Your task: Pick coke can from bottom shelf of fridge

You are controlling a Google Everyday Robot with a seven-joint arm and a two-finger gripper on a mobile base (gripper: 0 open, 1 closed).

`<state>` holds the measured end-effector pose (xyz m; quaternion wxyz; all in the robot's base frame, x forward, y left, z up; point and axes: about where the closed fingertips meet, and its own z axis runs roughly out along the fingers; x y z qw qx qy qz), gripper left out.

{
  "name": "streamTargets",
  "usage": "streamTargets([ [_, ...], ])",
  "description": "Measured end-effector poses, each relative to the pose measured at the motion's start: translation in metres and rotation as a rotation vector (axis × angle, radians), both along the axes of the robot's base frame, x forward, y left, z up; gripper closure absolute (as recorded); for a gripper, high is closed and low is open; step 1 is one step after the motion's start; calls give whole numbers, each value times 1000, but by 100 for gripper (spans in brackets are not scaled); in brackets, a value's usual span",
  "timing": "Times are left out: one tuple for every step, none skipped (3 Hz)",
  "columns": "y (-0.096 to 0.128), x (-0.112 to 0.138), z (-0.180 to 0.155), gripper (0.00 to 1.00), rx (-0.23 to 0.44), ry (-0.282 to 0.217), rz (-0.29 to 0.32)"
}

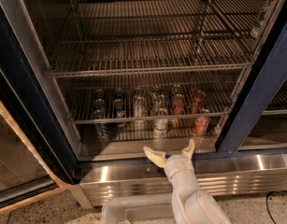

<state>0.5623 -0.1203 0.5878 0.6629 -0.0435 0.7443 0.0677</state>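
The fridge (pixel 255 101) has a dark blue frame and stands open, showing wire racks. On the bottom shelf (pixel 133 147), behind its shiny steel strip, stand several cans. A red coke can (pixel 201 124) stands at the front right, with two more red cans (pixel 177 105) behind it. A white/silver can (pixel 160 125) stands left of it, and dark blue cans (pixel 102 126) stand further left. My gripper (pixel 169 150) is open and empty. It is just in front of the steel strip, below and left of the front red can, and touches no can.
The upper wire racks (pixel 147 69) are bare, except for a bottle-like object (pixel 261 17) at the top right. A ribbed steel base panel (pixel 133 178) runs below the shelf. A pale tray (pixel 133 211) sits on my base. The open door edge (pixel 26 139) is at left.
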Motion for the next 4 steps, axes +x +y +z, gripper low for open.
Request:
streamTargets([
  [-12, 14, -7, 18, 4, -10, -51],
  [-27, 26, -17, 42, -11, -4, -107],
  [-39, 33, -28, 58, -36, 11, -154],
  [-48, 39, -39, 61, -70, 28, -182],
])
